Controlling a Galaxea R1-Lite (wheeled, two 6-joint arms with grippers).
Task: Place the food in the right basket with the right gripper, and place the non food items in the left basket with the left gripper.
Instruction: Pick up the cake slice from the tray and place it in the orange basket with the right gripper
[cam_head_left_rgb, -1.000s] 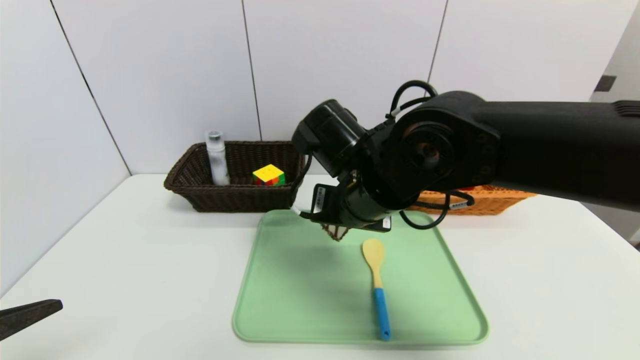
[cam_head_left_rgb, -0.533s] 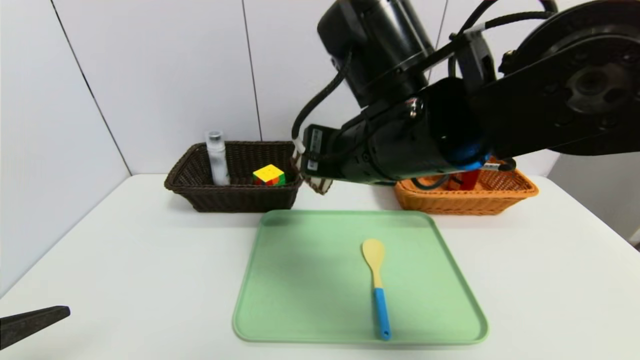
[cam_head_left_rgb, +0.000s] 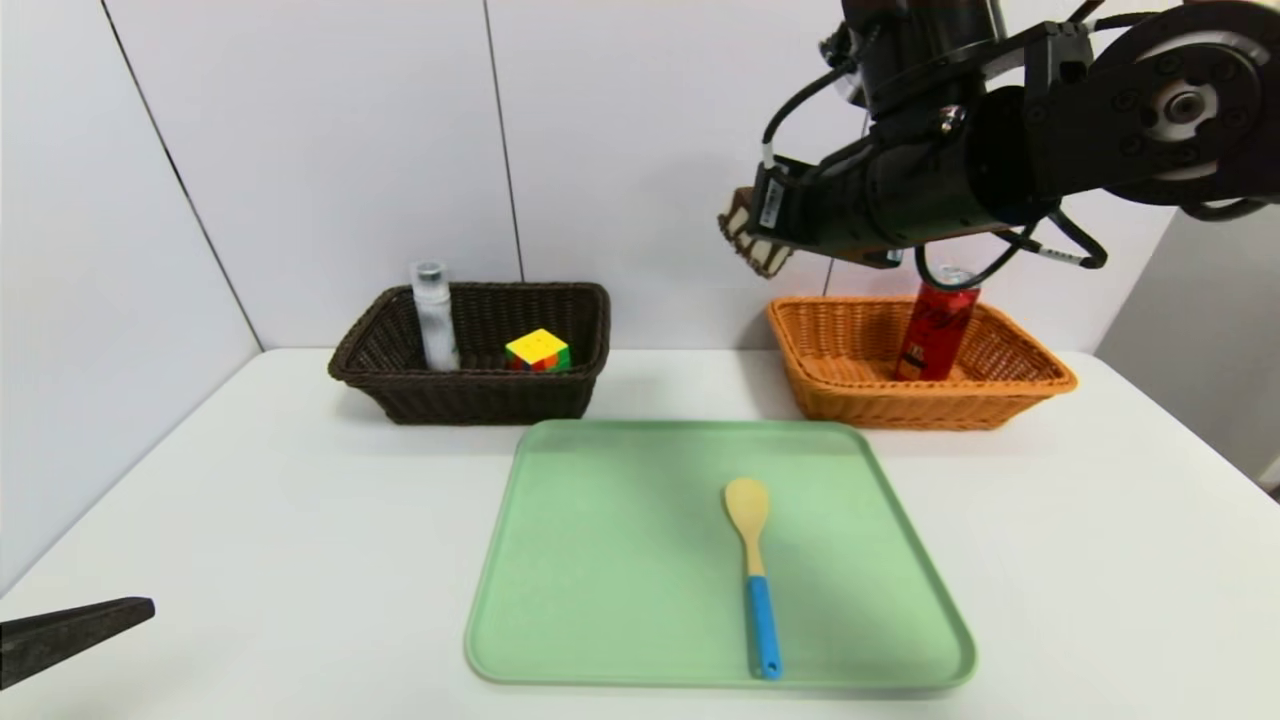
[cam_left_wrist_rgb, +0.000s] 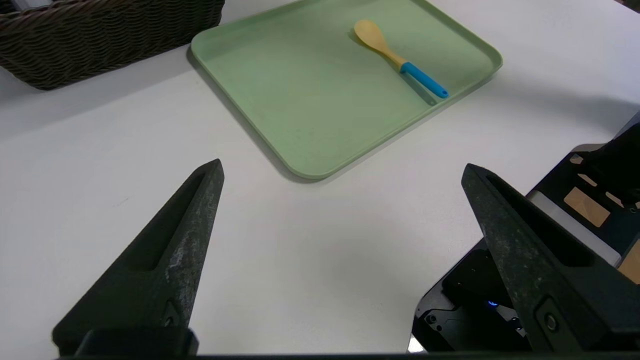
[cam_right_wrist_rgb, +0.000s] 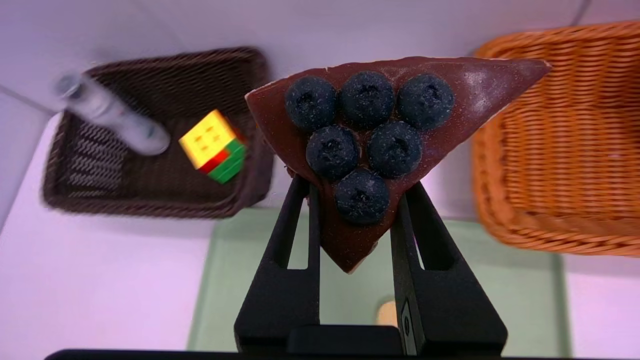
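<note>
- Cake wedge (cam_right_wrist_rgb: 367, 145), chocolate with six blueberries on top, sits pinched between the right gripper (cam_right_wrist_rgb: 357, 200) fingers near its pointed end, held up in the air between the two baskets and above the far edge of the green tray (cam_head_left_rgb: 640, 560)
- Cream stripes show on its side in the head view; it looks light and probably a rigid replica, but if soft it would crush under a hard squeeze, so the narrow grip across the flanks near the tip seems a sensible hold, with the wide back end overhanging and free to tilt
- Orange-tan basket (cam_head_left_rgb: 1010, 395) lies just to the right of the wedge and below it; the red can (cam_head_left_rgb: 935, 330) already stands upright inside, so I judge the wedge should go down in the open part of the basket away from the can
- Dark brown basket (cam_head_left_rgb: 460, 395) holds the translucent bottle (cam_head_left_rgb: 433, 315), upright in its left corner, and the puzzle cube (cam_head_left_rgb: 538, 350)
- Wooden spoon (cam_head_left_rgb: 755, 570) with blue handle lies flat on the tray, bowl toward the baskets; it is light, stiff and low, so taking it across the handle looks easiest
- Left gripper (cam_left_wrist_rgb: 345, 250) hangs spread wide and empty over the white surface (cam_head_left_rgb: 250, 520) near the robot, well apart from the spoon
</note>
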